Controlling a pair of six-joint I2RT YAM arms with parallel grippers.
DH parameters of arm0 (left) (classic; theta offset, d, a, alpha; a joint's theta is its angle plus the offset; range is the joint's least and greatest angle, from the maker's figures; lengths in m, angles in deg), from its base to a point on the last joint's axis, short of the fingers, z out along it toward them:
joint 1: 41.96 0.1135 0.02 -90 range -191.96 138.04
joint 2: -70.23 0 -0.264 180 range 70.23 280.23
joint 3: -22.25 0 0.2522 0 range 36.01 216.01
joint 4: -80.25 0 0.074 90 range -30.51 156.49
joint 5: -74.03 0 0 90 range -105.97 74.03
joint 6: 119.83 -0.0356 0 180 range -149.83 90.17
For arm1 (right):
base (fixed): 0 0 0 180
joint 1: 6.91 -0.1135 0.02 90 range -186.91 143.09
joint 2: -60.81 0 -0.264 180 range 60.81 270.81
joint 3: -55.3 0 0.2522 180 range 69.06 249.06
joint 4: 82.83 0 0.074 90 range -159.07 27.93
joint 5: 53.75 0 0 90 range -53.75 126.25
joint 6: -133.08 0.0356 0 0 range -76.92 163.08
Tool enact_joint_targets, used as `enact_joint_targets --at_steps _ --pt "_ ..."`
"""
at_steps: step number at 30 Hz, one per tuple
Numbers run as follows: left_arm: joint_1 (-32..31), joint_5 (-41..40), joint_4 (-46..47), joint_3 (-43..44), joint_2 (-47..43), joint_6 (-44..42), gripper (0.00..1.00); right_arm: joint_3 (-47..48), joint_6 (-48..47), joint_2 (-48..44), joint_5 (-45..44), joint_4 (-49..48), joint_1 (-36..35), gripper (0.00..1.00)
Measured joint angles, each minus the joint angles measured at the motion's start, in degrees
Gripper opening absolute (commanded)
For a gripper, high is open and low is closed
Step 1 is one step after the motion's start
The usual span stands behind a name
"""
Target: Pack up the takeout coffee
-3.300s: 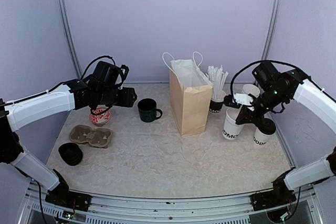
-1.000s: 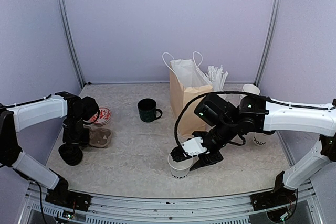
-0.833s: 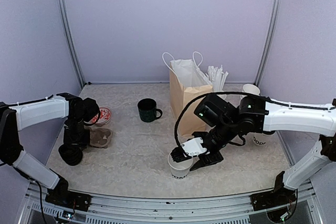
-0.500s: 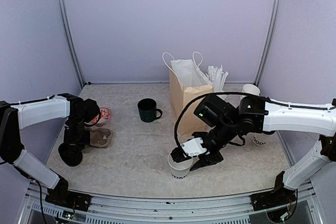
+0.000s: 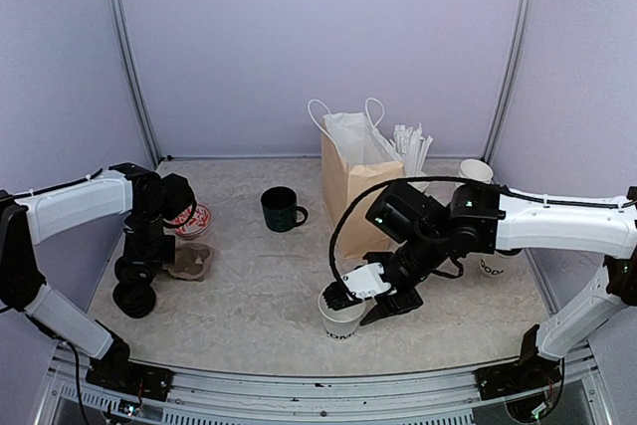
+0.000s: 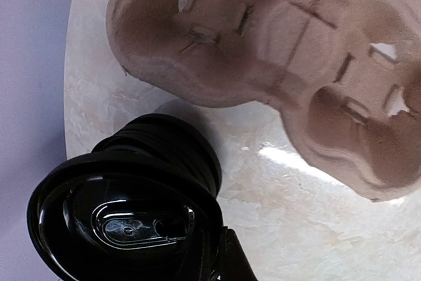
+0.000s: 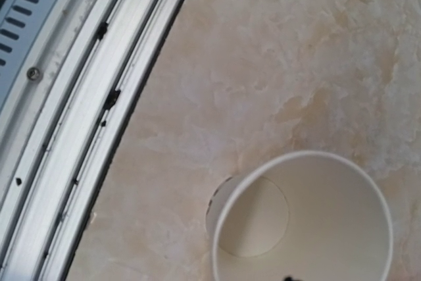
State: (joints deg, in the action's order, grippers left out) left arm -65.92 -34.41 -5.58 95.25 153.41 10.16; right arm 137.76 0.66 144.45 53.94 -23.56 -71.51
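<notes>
A white paper coffee cup [image 5: 341, 316] with black lettering stands lidless at the front centre. My right gripper [image 5: 346, 296] is part open at its rim. In the right wrist view I look down into the empty cup [image 7: 309, 222], and the fingers do not show there. At the left, my left gripper [image 5: 134, 271] is shut on a black lid [image 6: 125, 218], held just above the stack of black lids [image 5: 132, 298]. The stack [image 6: 174, 153] lies under the held lid. Another white cup [image 5: 493, 266] shows partly behind the right arm.
A brown cardboard cup carrier [image 5: 191, 260] [image 6: 263, 64] lies beside the lid stack. A brown paper bag [image 5: 353, 196] stands open at the centre back. Near it are a dark green mug [image 5: 282, 209], a cup of straws [image 5: 410, 161], lidless cups [image 5: 476, 169] and a red-patterned dish [image 5: 189, 218].
My left gripper has shut on the top black lid and risen a little above the stack. The right arm and its cup have moved to the front centre.
</notes>
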Motion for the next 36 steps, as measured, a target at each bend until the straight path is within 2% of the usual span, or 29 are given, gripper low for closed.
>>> enact_joint_targets --at_steps 7,12,15,19,27,36 --pt "-7.0 4.0 -0.3 9.9 0.6 0.2 0.03 0.2 0.0 0.1 0.5 1.3 0.7 0.47" --pt "-11.4 14.1 6.3 14.1 1.6 -2.1 0.01 3.5 0.0 0.4 3.5 2.9 4.3 0.47" --pt "-12.6 22.7 13.1 14.3 1.6 -3.7 0.01 6.5 0.5 0.4 6.1 3.0 8.1 0.48" --pt "-13.0 34.6 23.5 12.9 1.4 -5.6 0.01 9.2 2.5 0.4 9.6 2.6 12.2 0.55" --pt "-14.0 54.9 45.4 6.7 -0.8 -7.3 0.0 15.6 8.3 1.9 16.2 0.9 17.7 0.8" --pt "-14.0 67.6 75.6 -1.8 -8.9 -2.3 0.0 28.7 19.0 10.4 25.1 -3.5 22.7 0.83"
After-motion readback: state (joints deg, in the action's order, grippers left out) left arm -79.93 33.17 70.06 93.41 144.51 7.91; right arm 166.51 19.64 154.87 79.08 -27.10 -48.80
